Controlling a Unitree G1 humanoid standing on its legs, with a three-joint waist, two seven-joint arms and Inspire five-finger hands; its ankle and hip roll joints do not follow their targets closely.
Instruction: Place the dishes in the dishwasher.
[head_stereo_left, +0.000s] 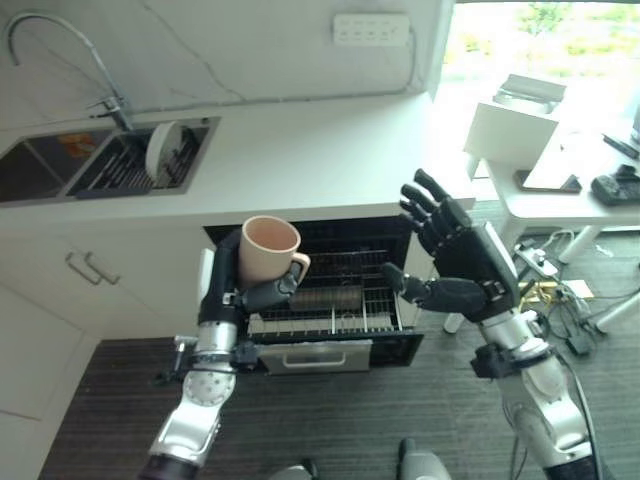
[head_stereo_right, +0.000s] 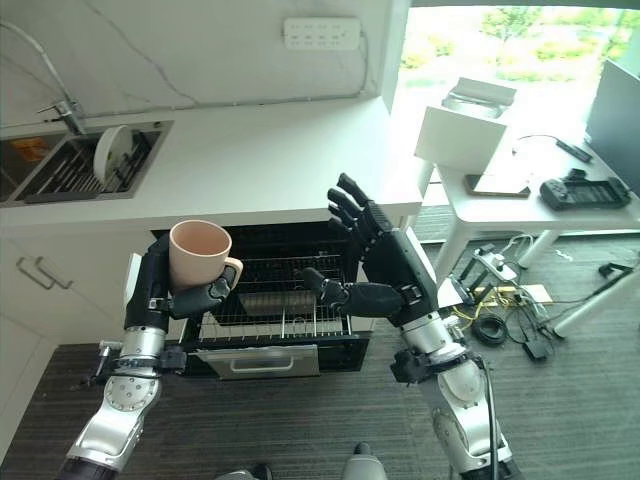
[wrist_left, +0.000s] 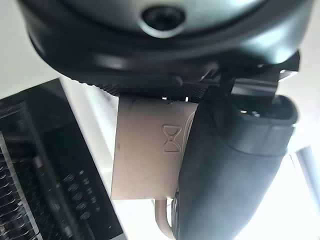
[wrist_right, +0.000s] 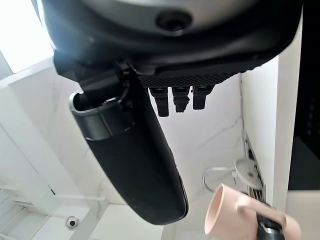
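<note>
left hand (head_stereo_left: 262, 295) wrapped round pink mug (head_stereo_left: 268, 249), upright, mouth up, held above front left of pulled-out dishwasher rack (head_stereo_left: 335, 300). right hand (head_stereo_left: 455, 262) spread, empty, beside rack. advice: tip mug mouth-down, lower between tines, release once seated.

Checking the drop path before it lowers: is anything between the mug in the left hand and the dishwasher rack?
Nothing visible: the left hand holds the pale pink ceramic mug upright over the pulled-out wire dishwasher rack; the open right hand hovers to one side.
</note>
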